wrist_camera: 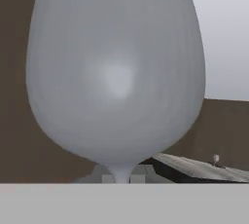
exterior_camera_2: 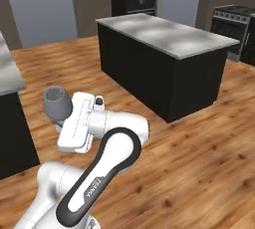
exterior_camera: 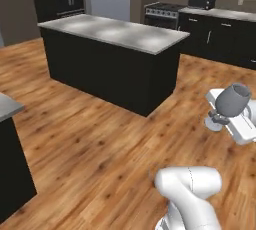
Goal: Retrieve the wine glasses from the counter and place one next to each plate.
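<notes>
A grey wine glass (exterior_camera: 232, 100) is carried in the air above the wooden floor (exterior_camera: 100, 139), well apart from any worktop. In the left base view its bowl is tilted, with the open rim turned up and to the right, and its round foot is seen low at the left, against the wooden floor. In the right base view the same glass (exterior_camera_2: 56, 102) is seen at the far end of the hand, bowl tilted up and to the left. In the hand view the bowl (wrist_camera: 115, 67) is seen very close, with the thin stem running down from it at the bottom centre.

The gripper (exterior_camera: 222, 116) is closed about the stem of the glass; the fingers themselves are largely hidden behind the bowl and the white hand body, so the exact contact cannot be made out. In the right base view the gripper (exterior_camera_2: 61, 118) is held out to the left of the arm's bent elbow.

Beyond the glass an island (exterior_camera: 112, 31) with a grey top and black sides is seen standing on the floor. Farther back, a stove (exterior_camera: 162, 11) and a dark microwave (exterior_camera: 202, 0) are seen along the wall counter (exterior_camera: 220, 13). A second grey top (exterior_camera: 7, 106) is seen at the left edge.
</notes>
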Controlling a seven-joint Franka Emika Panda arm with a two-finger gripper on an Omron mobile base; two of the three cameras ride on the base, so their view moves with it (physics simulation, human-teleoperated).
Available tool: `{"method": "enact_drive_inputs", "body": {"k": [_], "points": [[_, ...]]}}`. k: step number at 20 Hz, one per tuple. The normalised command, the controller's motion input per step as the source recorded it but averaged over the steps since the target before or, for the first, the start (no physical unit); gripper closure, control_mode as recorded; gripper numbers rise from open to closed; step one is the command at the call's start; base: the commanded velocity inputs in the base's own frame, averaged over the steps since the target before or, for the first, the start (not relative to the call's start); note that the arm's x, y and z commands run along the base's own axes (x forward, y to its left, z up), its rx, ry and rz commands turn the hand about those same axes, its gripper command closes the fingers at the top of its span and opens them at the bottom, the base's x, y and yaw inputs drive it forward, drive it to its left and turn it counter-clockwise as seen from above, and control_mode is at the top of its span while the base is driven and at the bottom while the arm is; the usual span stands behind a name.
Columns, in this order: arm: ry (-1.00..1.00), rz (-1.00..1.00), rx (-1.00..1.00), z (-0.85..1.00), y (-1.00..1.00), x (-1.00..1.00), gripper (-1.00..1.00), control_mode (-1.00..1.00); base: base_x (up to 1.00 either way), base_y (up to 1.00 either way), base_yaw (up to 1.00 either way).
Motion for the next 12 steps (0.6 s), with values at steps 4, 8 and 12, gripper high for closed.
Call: {"method": "enact_drive_inputs", "body": {"k": [4, 8, 12], "points": [[0.0, 0.0, 0.0, 0.0, 0.0, 0.0, 1.0, 1.0, -0.94, 0.85, -0.63], [0.0, 0.0, 0.0, 0.0, 0.0, 0.0, 1.0, 1.0, -0.93, 0.9, -0.61], [0.0, 0.0, 0.0, 0.0, 0.0, 0.0, 1.0, 1.0, -1.0, 1.0, -0.53]]}}
